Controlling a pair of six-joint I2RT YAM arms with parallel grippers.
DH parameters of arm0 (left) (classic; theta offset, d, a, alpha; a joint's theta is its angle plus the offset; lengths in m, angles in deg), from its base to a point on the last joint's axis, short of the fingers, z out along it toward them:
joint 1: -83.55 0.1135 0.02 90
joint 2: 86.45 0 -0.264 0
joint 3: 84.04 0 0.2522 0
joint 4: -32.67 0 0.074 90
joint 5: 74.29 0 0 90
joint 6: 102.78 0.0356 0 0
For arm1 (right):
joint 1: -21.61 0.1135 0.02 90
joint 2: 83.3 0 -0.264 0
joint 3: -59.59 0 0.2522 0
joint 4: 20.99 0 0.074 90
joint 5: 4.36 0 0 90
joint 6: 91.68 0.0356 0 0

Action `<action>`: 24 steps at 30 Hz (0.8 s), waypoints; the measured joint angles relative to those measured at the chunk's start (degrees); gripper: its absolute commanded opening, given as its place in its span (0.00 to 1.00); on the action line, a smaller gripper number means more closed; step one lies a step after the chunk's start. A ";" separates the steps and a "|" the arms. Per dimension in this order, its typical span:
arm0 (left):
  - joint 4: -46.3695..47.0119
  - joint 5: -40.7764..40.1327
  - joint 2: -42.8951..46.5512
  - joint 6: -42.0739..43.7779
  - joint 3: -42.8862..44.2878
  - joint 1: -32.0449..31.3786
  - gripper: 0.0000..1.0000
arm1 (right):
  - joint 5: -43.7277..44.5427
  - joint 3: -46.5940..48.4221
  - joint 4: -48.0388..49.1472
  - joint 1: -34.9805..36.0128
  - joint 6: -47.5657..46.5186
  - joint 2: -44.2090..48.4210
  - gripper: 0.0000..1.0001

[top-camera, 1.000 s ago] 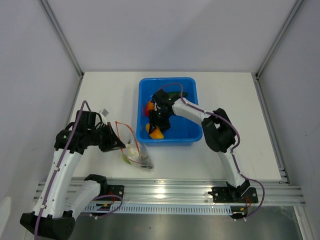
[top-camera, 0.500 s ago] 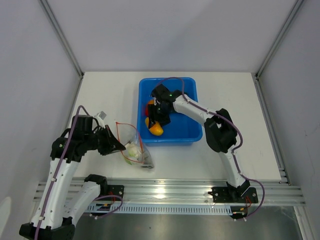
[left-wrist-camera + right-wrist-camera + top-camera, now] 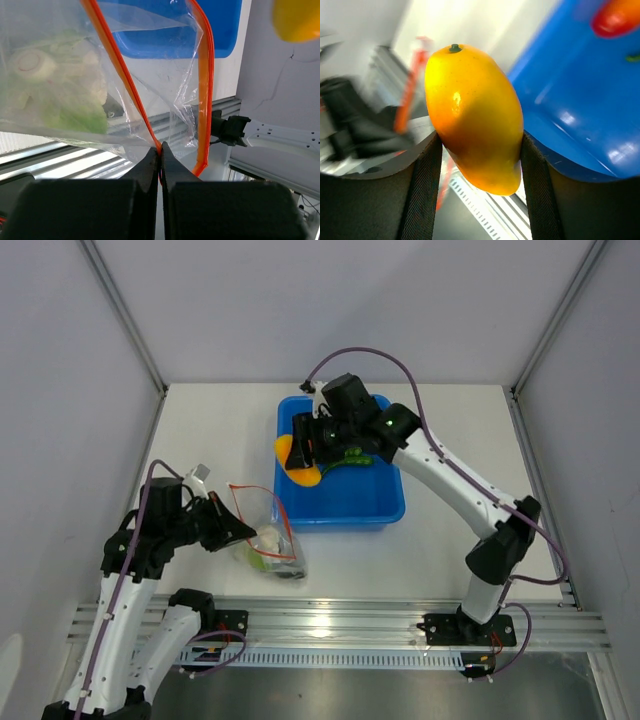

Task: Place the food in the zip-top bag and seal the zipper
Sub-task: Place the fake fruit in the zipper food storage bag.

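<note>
Left gripper [image 3: 160, 159]: closed to a fine pinch on one lip of the zipper [image 3: 114, 64], partway between the mouth's two corners.
Zip-top bag [image 3: 270, 543]: held up by that pinch, near the left arm and just in front of the blue bin [image 3: 340, 520]. Its mouth is held open in a wide loop that faces the bin.
Bag contents: a white-green cauliflower [image 3: 31, 65] and a green piece [image 3: 75, 107] are lodged low in the bag.
Right gripper [image 3: 479, 150]: closed across the waist of a yellow-orange piece [image 3: 472, 110], stem end outward. It is carried above the bin's left rim, between bin and bag.
Bin contents: a green piece [image 3: 352, 454] and a red piece [image 3: 615, 17] are seen. Any others are possibly hidden under the arm.
Step in hand: judged to be the transfer of the held piece into the bag.
Method: the piece is best brought over the middle of the open mouth and turned so its long axis runs along the opening. It is best lowered between the strips before the pads are eased apart.
Risk: the piece is smooth and rounded, and it is likely to slide off the film if let go on a lip.
Zipper: unsealed, to be closed only once the bin is emptied.
</note>
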 measured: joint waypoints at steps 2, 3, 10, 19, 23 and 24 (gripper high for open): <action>1.57 0.72 -0.04 -1.14 -1.09 0.00 0.01 | -1.36 0.63 0.61 0.96 -0.17 2.43 0.00; 2.14 1.07 -0.07 -1.53 -1.51 0.02 0.01 | -2.32 0.72 1.16 1.49 -0.31 3.52 0.00; 3.61 1.44 0.02 -2.89 -1.92 0.04 0.01 | -8.52 -0.55 5.14 7.04 -0.94 5.38 0.01; 2.56 1.05 1.77 -3.34 -1.86 0.04 0.01 | -13.09 0.31 4.24 10.25 -1.03 0.68 0.07; 2.34 1.05 1.92 -4.17 -1.86 0.04 0.01 | -12.74 2.03 0.63 10.34 -2.32 -3.39 0.11; 2.34 1.05 1.99 -4.31 -1.86 0.04 0.00 | -12.66 2.03 -0.48 10.40 -2.54 -4.15 0.13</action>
